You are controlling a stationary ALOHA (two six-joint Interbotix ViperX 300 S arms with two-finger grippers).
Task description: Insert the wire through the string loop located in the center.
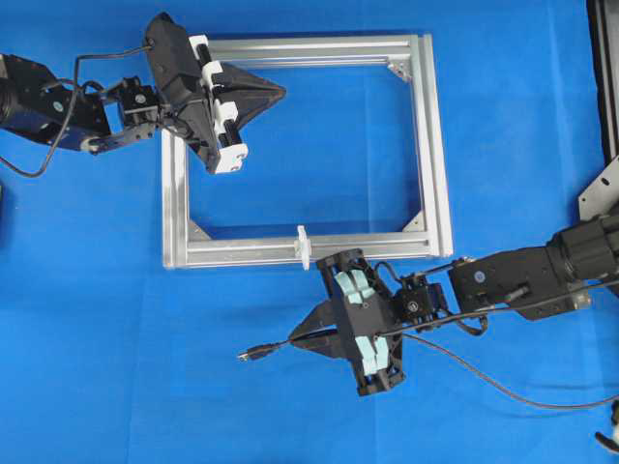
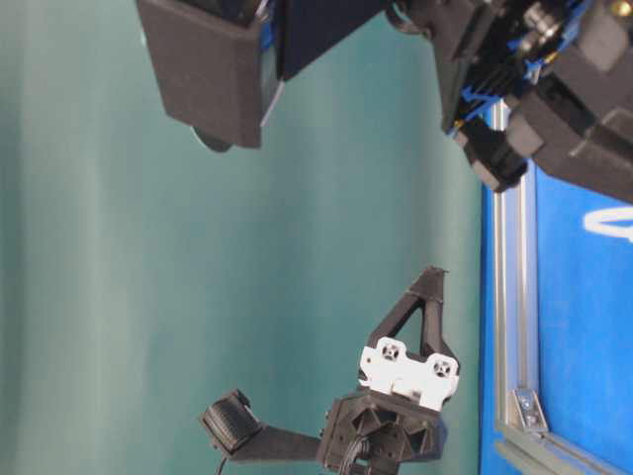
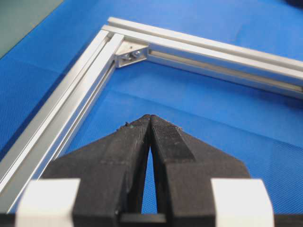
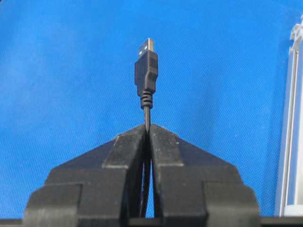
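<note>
In the overhead view the right tool (image 1: 302, 340) is closed on the wire (image 1: 464, 365) a little behind its plug (image 1: 253, 355), so the step in hand, as I judge it, is carrying the gripped wire toward the string loop (image 1: 303, 246); the threading itself is not yet done. The loop stands as a small white piece on the near bar of the aluminium frame (image 1: 426, 145), and the plug lies on the near side of this bar, pointing to the left and away from the loop, near it but not touching. The next move calls for turning the plug toward the loop and lining its tip with the small opening, which will need a fine aim because the loop is tiny. The left tool (image 1: 276, 93) is shut and holds nothing, hanging over the upper left part of the frame. The table-level view shows only the left tool from its back and parts of the arms; the wire and the loop I cannot see there. In the left wrist view the black jaws meet at the tips, empty, above the blue counter (image 3: 199, 99) inside a frame corner. In the right wrist view the jaws press on the thin black cable, and the dark plug with a short metallic tip stands out straight ahead of them
</note>
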